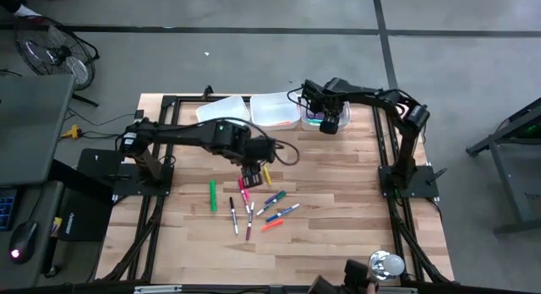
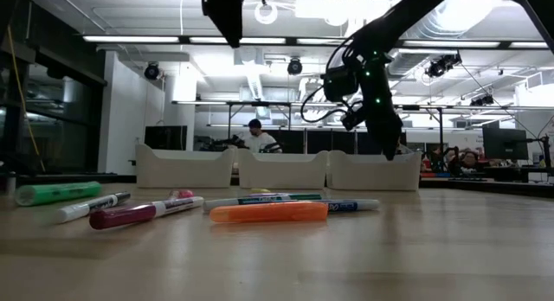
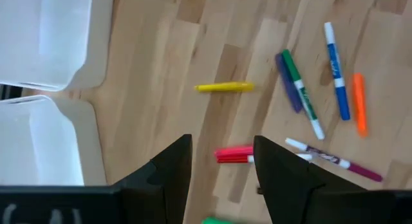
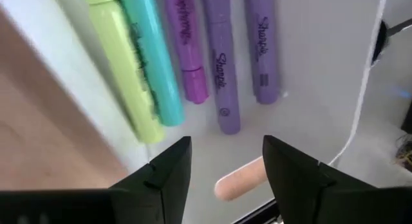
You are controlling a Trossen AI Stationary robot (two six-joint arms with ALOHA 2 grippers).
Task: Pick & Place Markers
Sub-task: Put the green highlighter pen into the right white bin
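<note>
Hovering over the tray (image 1: pixel 314 108) at the table's (image 1: pixel 338 243) far edge, right pincer (image 4: pixel 225 166): fingers apart, holding nothing; below it lie green, teal and purple markers (image 4: pixel 187 50) and a peach one (image 4: pixel 239 177). Left pincer (image 3: pixel 222 166): wide, empty, above a pink marker (image 3: pixel 233 154) mid-table. Loose markers (image 1: pixel 254 205) lie scattered at the table's centre, well apart from the three trays.

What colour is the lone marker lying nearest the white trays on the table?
Yellow marker; the left wrist view shows it best.
</note>
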